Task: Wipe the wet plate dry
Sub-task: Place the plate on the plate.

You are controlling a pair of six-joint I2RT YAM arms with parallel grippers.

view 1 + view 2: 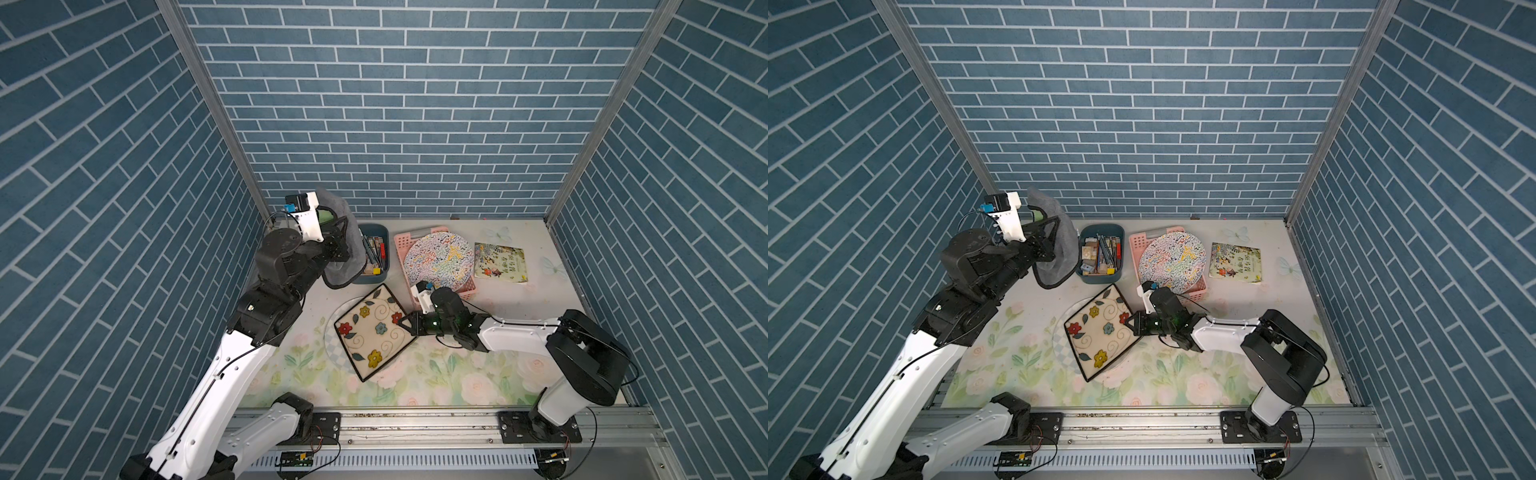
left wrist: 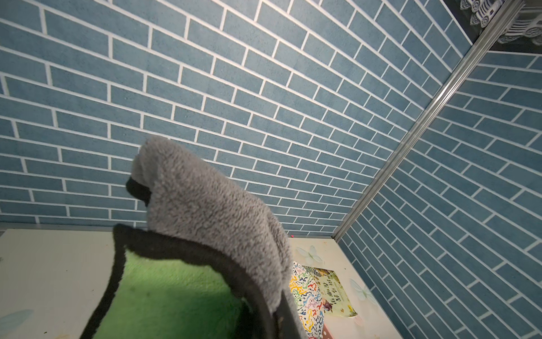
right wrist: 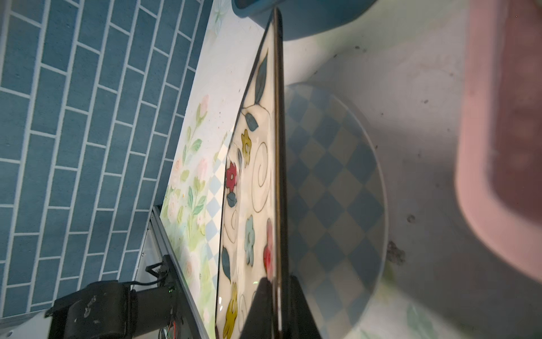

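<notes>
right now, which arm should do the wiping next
Left. The left hand is shut on the grey cloth, raised and free to swing over. The right hand is busy, clamped on the edge of the floral plate.

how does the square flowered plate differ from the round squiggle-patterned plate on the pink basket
The square flowered plate has a dark rim and corners; the round squiggle-patterned plate is a circle. The square one shows flowers on cream; the round one is packed with multicolour squiggles. The right gripper clamps the square plate's edge; the round one lies untouched on the pink basket. Both are patterned.
</notes>
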